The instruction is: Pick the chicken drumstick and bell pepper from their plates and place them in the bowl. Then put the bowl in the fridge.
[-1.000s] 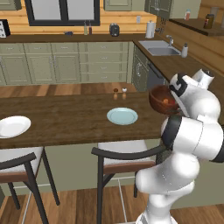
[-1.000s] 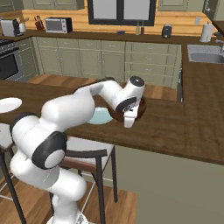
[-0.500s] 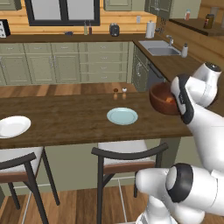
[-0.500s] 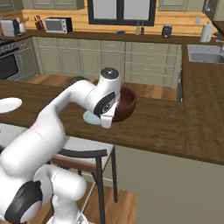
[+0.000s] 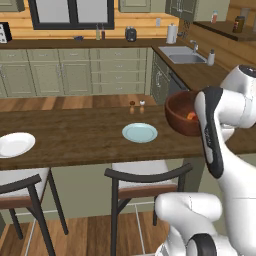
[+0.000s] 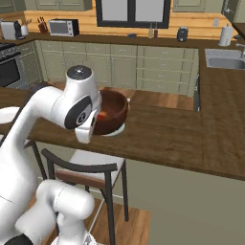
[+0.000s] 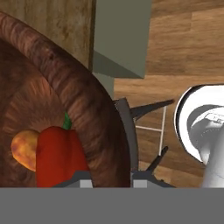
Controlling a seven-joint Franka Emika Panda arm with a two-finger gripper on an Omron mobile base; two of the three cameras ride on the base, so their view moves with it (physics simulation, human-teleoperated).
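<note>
Gripper (image 7: 109, 181) straddles the rim of the bowl (image 7: 94, 109) in the hand view, one finger tip (image 7: 81, 180) inside the wall, the other outside it, so the fingers look closed down on the rim with the bowl in their hold, only narrowly apart. Right beside the inner finger, inside the bowl, sits the bell pepper (image 7: 57, 157), red with a green stem pointing away from the fingers, and touching its far side the chicken drumstick (image 7: 24, 151), mostly hidden, long axis can't tell. Both foods are in, so pick-and-place reads as done and the step in hand is carrying the bowl to the fridge. In the left base view the bowl (image 5: 182, 112) hangs over the counter top, lifted and tilted, past the pale blue-green plate (image 5: 140, 132), with the white plate (image 5: 15, 144) well apart further along the counter. In the right base view the bowl (image 6: 112, 110) is partly behind the arm's wrist. Key relation: the whole bowl mass lies to one side of the fingers, held off-centre at the rim, so it could tip or slip while swinging
</note>
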